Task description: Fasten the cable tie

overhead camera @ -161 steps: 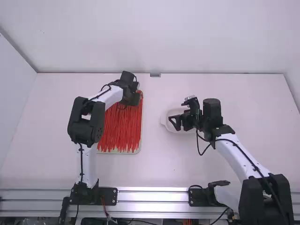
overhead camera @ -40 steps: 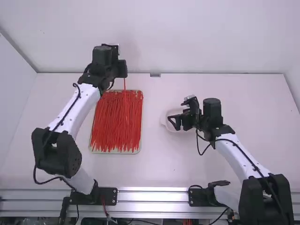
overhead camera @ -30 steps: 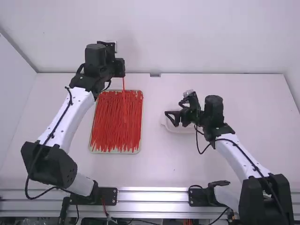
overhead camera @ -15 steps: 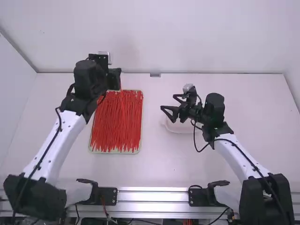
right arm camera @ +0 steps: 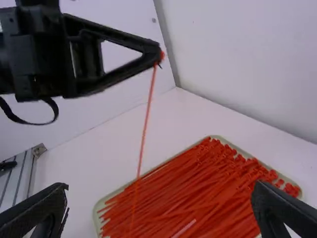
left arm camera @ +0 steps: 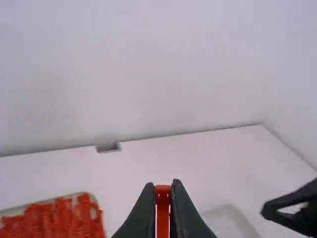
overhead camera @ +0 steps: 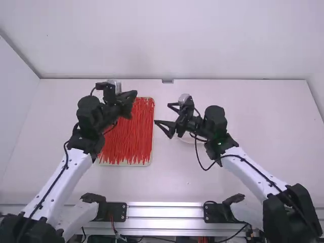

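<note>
My left gripper [overhead camera: 131, 95] hangs above the far part of the tray, pointing right, shut on the top end of one red cable tie [right arm camera: 146, 111]. The tie dangles from the fingertips down to the pile. In the left wrist view the tie [left arm camera: 162, 197] sits pinched between the two fingers. My right gripper [overhead camera: 162, 114] is held in the air just right of the tray, facing the left gripper, open wide with nothing between its fingers. In the right wrist view the left gripper [right arm camera: 157, 55] shows a short way ahead.
A beige tray [overhead camera: 147, 163] holds a thick pile of red cable ties [overhead camera: 132, 132] at centre-left. A shallow white dish [left arm camera: 231, 218] lies on the table under the right gripper. Walls close the table at the far and left sides.
The left arm drew back from the far edge and turned its gripper rightward, lifting one tie off the pile. The right gripper rose off the dish, moved left toward the tray and stayed wide open.
</note>
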Robot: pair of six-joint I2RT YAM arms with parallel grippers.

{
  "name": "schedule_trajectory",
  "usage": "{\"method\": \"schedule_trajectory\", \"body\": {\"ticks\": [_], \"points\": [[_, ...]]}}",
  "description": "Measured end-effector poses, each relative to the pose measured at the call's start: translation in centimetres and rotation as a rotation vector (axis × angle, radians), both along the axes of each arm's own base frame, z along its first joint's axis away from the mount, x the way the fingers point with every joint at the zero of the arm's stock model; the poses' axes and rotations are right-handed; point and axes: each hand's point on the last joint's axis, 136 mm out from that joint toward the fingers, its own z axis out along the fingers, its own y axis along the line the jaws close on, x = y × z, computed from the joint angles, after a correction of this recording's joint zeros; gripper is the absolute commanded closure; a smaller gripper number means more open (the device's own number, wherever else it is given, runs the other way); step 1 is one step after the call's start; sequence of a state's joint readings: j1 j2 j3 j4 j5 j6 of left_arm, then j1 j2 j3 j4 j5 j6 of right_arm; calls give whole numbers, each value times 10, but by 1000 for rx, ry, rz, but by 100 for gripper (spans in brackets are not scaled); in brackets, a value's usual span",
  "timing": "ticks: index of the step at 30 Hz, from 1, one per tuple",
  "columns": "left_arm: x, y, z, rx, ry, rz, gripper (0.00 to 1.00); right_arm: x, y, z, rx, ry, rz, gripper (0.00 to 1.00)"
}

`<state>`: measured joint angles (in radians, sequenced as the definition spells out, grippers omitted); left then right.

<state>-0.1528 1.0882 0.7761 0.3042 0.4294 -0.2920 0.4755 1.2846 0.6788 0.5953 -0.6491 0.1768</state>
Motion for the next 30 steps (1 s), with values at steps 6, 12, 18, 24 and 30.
{"method": "schedule_trajectory", "body": {"ticks": [6,12,18,24,30], "points": [[-14,-22,11,-81,-58,-121,98,-3,16,6,4,-35,-49,2],[-30,-51,17,-126,-76,-221,98,-1,26,9,3,-58,-144,0],[-36,-63,20,-143,-72,-248,98,3,28,9,-7,-67,-234,30],[-36,-63,22,-144,-81,-247,98,7,24,8,-20,-80,-277,85],[-35,-63,22,-145,-81,-244,96,9,23,8,-26,-85,-285,100]]}}
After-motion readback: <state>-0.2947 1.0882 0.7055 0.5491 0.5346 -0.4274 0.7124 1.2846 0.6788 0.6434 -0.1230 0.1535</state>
